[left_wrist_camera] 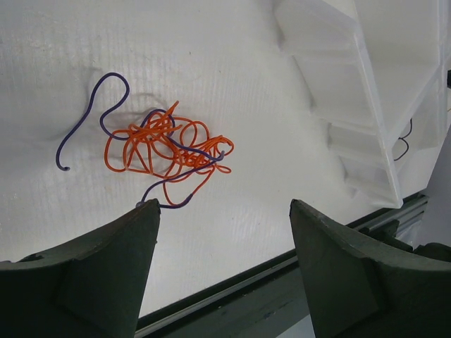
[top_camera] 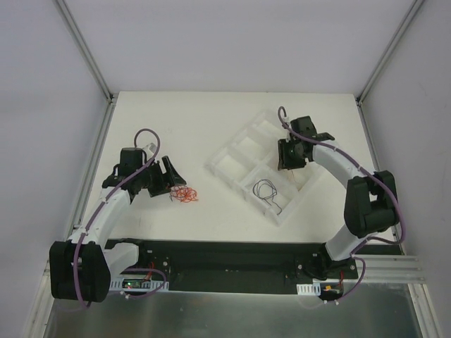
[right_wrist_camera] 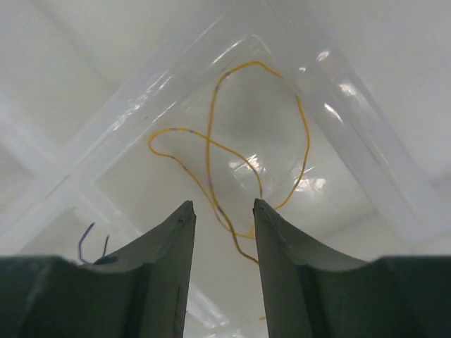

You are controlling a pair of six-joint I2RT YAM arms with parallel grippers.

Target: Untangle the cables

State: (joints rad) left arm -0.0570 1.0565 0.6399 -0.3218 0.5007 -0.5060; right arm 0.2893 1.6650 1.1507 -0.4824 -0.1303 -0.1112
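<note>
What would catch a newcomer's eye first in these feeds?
The orange and purple tangle of cables on the white table, just ahead of the left gripper, whose fingers stand wide apart and empty. Then the white divided tray to the right: a dark wire lies in its near compartment, and a yellow wire loops in the compartment under the right gripper, its fingers parted.

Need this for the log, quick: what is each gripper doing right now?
Left gripper: open, holding nothing, near the orange tangle.
Right gripper: open, holding nothing, above the yellow wire.
</note>
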